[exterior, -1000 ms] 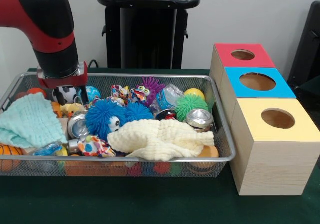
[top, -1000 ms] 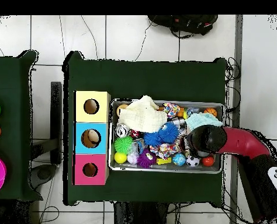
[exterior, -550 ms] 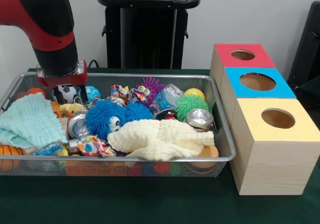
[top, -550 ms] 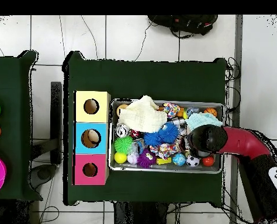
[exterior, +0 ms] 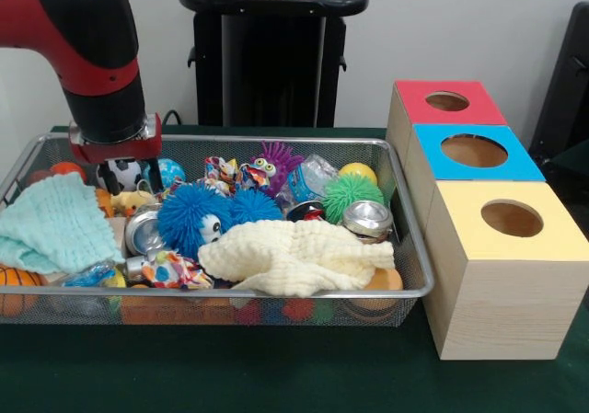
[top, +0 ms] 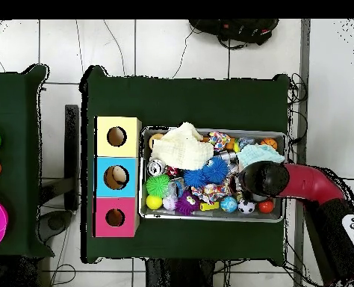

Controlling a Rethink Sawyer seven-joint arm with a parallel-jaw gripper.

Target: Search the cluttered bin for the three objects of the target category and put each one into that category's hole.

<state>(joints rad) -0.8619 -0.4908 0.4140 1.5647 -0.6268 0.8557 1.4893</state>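
Tool [exterior: 129,181] low in mesh bin [exterior: 276,142], near soccer ball [exterior: 122,171]; finger state unclear

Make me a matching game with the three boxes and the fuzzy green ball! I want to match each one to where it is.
Things:
1. red box
2. blue box
3. yellow box
4. fuzzy green ball

Places:
A. middle of the row
B. inside the wire bin
C. nearest the camera, front view
D. farthest back in the row

Pairs: 1-D, 2-A, 3-C, 4-B
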